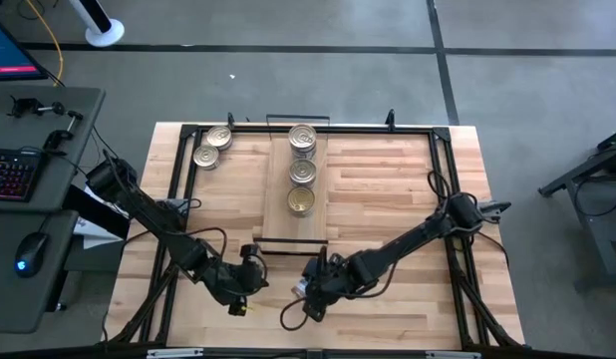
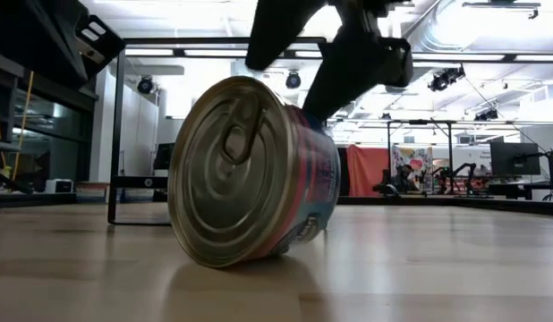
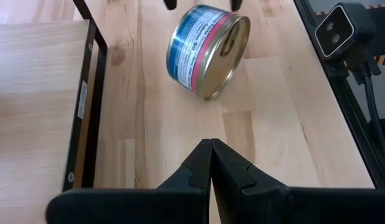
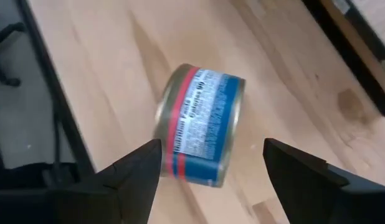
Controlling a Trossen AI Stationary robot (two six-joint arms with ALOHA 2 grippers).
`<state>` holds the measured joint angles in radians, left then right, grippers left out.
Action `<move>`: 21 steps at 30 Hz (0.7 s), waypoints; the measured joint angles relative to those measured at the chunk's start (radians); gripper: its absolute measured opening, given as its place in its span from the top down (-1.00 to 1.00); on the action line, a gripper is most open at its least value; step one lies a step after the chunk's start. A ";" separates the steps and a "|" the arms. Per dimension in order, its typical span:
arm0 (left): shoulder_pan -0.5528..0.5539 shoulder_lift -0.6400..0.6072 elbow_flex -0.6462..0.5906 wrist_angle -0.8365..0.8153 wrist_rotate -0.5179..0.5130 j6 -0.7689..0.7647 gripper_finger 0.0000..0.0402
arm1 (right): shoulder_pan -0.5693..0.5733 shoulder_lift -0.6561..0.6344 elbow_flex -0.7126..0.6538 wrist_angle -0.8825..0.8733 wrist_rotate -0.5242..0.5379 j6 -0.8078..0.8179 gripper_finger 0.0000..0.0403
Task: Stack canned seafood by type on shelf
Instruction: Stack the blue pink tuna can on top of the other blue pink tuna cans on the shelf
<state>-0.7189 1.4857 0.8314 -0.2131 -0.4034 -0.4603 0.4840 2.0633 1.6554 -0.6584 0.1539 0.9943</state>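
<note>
Right wrist view shows the right gripper (image 4: 211,163) wide open over a tilted tin (image 4: 200,124), so regrasp squarely across its sides.

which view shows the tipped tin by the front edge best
The left wrist view: the tin shows whole, tilted on its edge, lid and label both visible. The low view shows mostly its lid, the right wrist view only its label, and the high view hides it under the right gripper.

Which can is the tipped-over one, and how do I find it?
Look at the near edge of the wooden table, between the two grippers. The can lies just beyond the open right gripper. It alone is tilted on its edge, with a blue and pink label; the others sit flat.
</note>
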 joint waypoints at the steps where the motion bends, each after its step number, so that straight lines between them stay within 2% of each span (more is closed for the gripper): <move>1: 0.000 0.000 0.000 0.000 0.000 0.000 1.00 | 0.000 0.002 0.000 -0.005 0.009 0.000 -0.35; 5: 0.000 0.000 0.000 0.000 0.000 0.000 1.00 | 0.000 0.002 0.000 -0.004 0.058 0.003 -0.35; 13: 0.006 0.000 0.000 0.000 0.000 -0.011 1.00 | 0.000 0.001 0.000 0.031 0.034 0.002 -0.35; 21: 0.027 0.000 0.000 0.002 0.001 -0.036 1.00 | 0.001 -0.009 0.000 0.031 0.021 0.096 -0.35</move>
<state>-0.6917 1.4857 0.8314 -0.2108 -0.4026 -0.4961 0.4847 2.0541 1.6558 -0.6273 0.1746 1.0899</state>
